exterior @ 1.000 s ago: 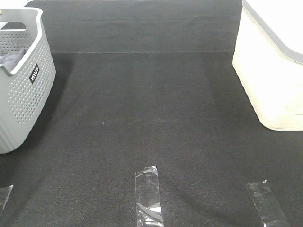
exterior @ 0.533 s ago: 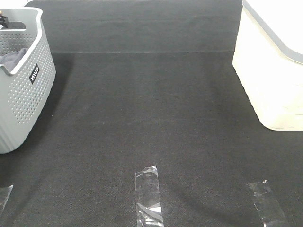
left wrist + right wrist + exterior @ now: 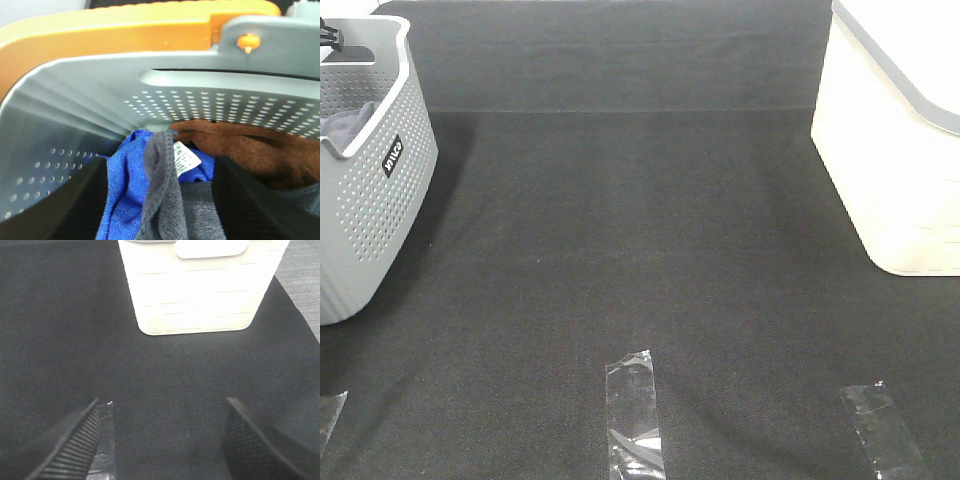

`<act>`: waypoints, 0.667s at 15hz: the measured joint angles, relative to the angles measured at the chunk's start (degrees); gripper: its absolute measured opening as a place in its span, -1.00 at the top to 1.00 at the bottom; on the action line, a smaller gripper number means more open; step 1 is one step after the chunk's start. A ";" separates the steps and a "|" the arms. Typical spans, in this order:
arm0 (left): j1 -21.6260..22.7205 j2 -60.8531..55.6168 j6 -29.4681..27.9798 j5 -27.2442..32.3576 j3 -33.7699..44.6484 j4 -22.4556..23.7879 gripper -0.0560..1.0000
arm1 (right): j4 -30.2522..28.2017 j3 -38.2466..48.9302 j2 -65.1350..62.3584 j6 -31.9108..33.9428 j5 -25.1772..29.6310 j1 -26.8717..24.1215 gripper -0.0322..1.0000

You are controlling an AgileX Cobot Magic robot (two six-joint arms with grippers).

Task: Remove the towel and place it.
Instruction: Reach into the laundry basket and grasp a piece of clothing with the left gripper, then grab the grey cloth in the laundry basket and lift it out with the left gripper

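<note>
The grey-lavender towel (image 3: 165,210) with a white label lies bunched inside the grey basket (image 3: 75,100), between a bright blue cloth (image 3: 125,185) and a brown cloth (image 3: 250,150). My left gripper (image 3: 160,170) is open inside the basket, one finger on each side of the towel. In the high view only a fold of the towel (image 3: 350,120) shows over the basket's rim (image 3: 390,95) at the far left, with a bit of the left arm (image 3: 328,35) above it. My right gripper (image 3: 162,405) is open and empty above the black mat.
A white bin (image 3: 895,140) stands at the right of the black mat (image 3: 640,230); it also shows in the right wrist view (image 3: 200,290). Clear tape strips (image 3: 632,410) lie near the front edge. The basket has an orange rim part (image 3: 100,30).
The bit of the left arm seen over the basket's far corner has shifted slightly. Nothing else has moved.
</note>
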 joint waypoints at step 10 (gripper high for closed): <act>0.00 3.44 0.86 0.74 -0.11 -0.06 -0.18 | 0.00 0.00 0.00 0.00 0.00 0.00 -0.31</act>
